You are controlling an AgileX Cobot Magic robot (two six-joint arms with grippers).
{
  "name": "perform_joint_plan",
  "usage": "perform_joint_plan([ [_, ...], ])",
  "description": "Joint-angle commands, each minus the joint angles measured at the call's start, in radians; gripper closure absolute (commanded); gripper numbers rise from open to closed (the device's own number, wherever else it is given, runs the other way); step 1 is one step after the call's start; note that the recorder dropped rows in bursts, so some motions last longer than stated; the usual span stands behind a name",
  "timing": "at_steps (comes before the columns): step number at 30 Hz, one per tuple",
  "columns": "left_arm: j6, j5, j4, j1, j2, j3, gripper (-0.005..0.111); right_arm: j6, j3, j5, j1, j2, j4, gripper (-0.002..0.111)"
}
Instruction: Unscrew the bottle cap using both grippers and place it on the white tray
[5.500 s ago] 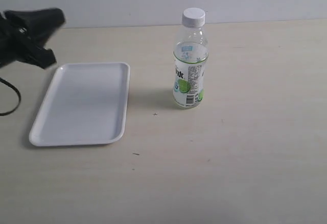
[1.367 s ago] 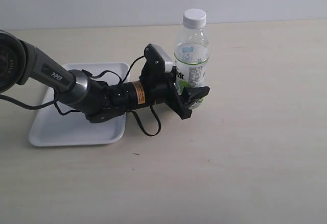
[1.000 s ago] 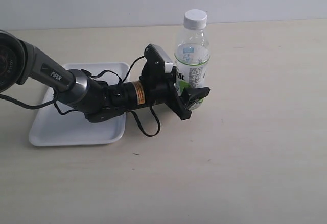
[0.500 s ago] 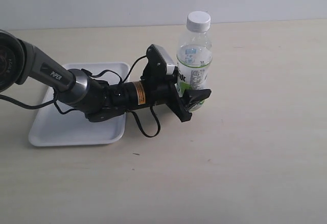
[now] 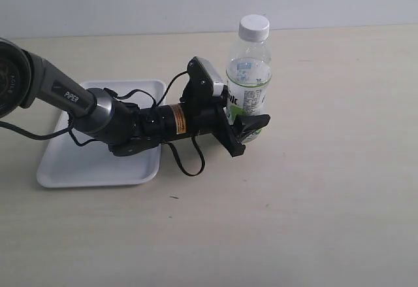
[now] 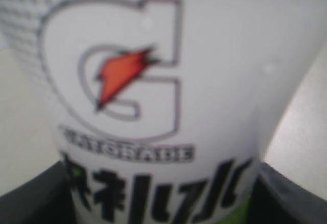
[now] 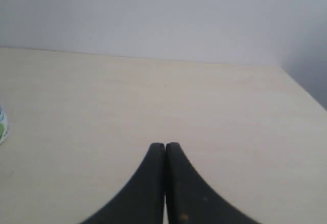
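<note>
Left claw is clamped round the bottle low on its label. The bottle is upright on the table, just right of the tray, with the cap screwed on top. Right claw is pinched together, holding nothing, above the table.

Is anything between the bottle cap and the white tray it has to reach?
Yes: the left arm lies across the white tray toward the bottle, with the left gripper clamped low on it. The bottle cap sits above the arm, so a raised path looks open.
</note>
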Motion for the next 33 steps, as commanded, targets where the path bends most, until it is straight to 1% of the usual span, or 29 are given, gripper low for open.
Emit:
perform_joint_plan([
  [1, 0.008, -0.005, 0.007, 0.0, -0.017, -0.001, 0.107, 0.0, 0.005, -0.159, -0.004, -0.006, -0.019, 0.108],
  [5, 0.008, -0.005, 0.007, 0.0, -0.017, -0.001, 0.107, 0.014, 0.005, -0.301, -0.004, -0.006, -0.009, 0.108],
  [12, 0.01, -0.005, 0.006, 0.001, -0.017, -0.001, 0.107, 0.061, 0.005, -0.437, -0.004, -0.006, 0.008, 0.108],
  [15, 0.01, -0.005, 0.006, 0.001, -0.017, -0.001, 0.107, 0.203, 0.005, -0.522, -0.004, -0.006, 0.008, 0.108],
  [19, 0.01, -0.005, 0.006, 0.001, -0.017, -0.001, 0.107, 0.51, -0.007, -0.731, -0.004, -0.006, 0.008, 0.108],
  [21, 0.01, -0.005, 0.006, 0.001, -0.017, -0.001, 0.107, 0.554, -0.065, -0.747, -0.004, -0.006, 0.008, 0.108],
  [23, 0.01, -0.005, 0.011, 0.001, -0.017, -0.001, 0.107, 0.554, -0.151, -0.687, -0.004, 0.045, 0.008, 0.108],
  [25, 0.01, -0.005, 0.011, 0.001, -0.017, -0.001, 0.107, 0.543, -0.272, -0.577, -0.004, 0.157, 0.006, 0.108],
  [29, 0.012, -0.005, 0.013, 0.001, -0.017, -0.001, 0.107, 0.48, -0.552, -0.301, -0.004, 0.472, -0.029, 0.108],
  [33, 0.012, -0.005, 0.013, 0.001, -0.017, -0.001, 0.107, 0.342, -0.898, 0.15, -0.004, 0.84, -0.018, 0.108],
])
